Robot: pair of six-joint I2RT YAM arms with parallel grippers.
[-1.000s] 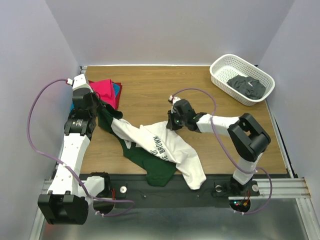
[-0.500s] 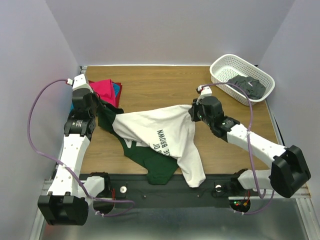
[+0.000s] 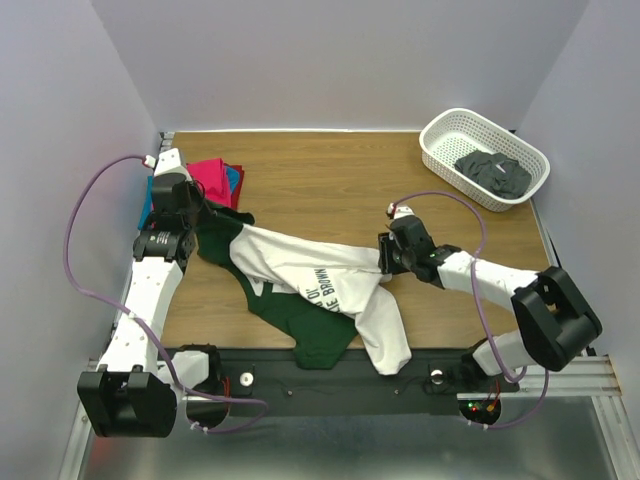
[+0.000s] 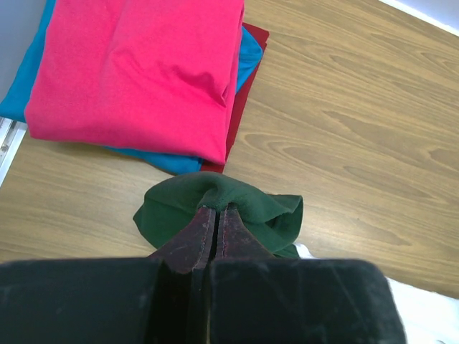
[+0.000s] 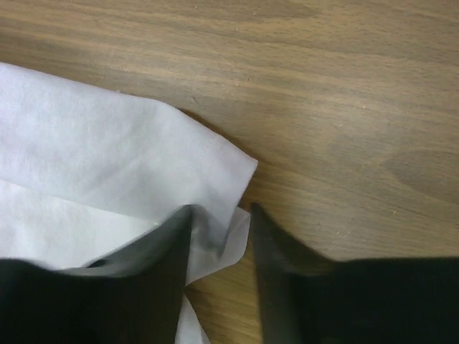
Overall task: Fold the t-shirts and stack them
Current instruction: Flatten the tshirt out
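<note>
Across the near middle of the table [image 3: 300, 170], the white shirt [image 3: 320, 272] is lying stretched between the two arms, with its black lettering facing up and its near part reaching over the table's near edge. At the shirt's left end, the left gripper [image 4: 216, 213] is pinching the green sleeve [image 4: 179, 201], its jaws pressed fully together with a fold of green cloth bunching up around the tips. Just beyond it, at the far left of the table, a folded pile is sitting: a pink shirt [image 4: 136, 64] is lying on top, a blue shirt [image 4: 247, 61] is showing beneath it, and a red shirt [image 4: 254, 36] is peeking out at the bottom. At the shirt's right end, the right gripper [image 5: 221, 222] is hanging low over the wood with its jaws standing partly apart; a white corner of the cloth is lying loose in the gap, touching one finger but not being squeezed. At the far right, a white basket [image 3: 440, 125] is holding a dark cloth [image 3: 492, 172].
</note>
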